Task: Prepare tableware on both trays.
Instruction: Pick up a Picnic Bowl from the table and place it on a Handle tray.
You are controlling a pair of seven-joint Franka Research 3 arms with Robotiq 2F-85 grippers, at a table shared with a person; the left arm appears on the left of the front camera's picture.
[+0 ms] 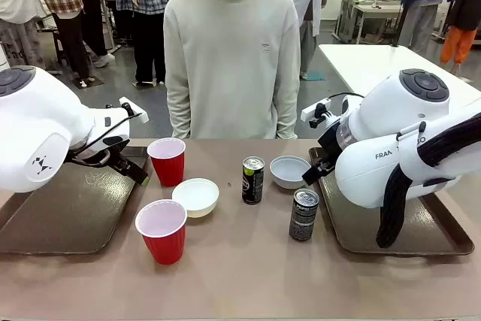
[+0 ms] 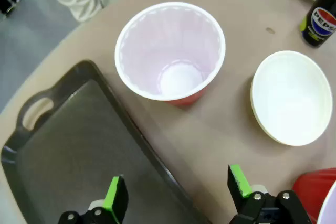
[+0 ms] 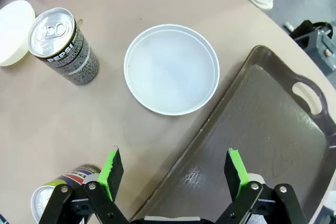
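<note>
Two trays flanked the table (image 1: 240, 283): left tray (image 1: 52, 219) under the left arm, right tray (image 1: 440, 242) under the right arm. None of the tableware sat on either. All six pieces stood on the table between them.

Left gripper (image 2: 177, 184) hung over the left tray's inner rim, fingers wide apart and holding nothing. It pointed at the far cup (image 2: 170, 51), which stood upright just beside that rim.
- Risk: the cup looked tall, light and empty. A pad landing on the lip instead of straddling the wall would likely tip it toward the cream bowl (image 2: 291, 95). A hard squeeze could buckle it.
- The near cup (image 1: 161, 229) stood close to the same bowl, so a low sweep of the arm might catch it.

Right gripper (image 3: 173, 167) hung over the right tray's edge, fingers spread and empty. The white bowl (image 3: 171, 69) sat ahead, just beside the rim.
- Risk: the bowl was shallow and thin-rimmed. A pinch could slip and skid it toward the far can (image 3: 65, 48).
- The near can (image 3: 58, 192) stood close by one finger. A careless descent could topple it, and it would probably roll.
</note>
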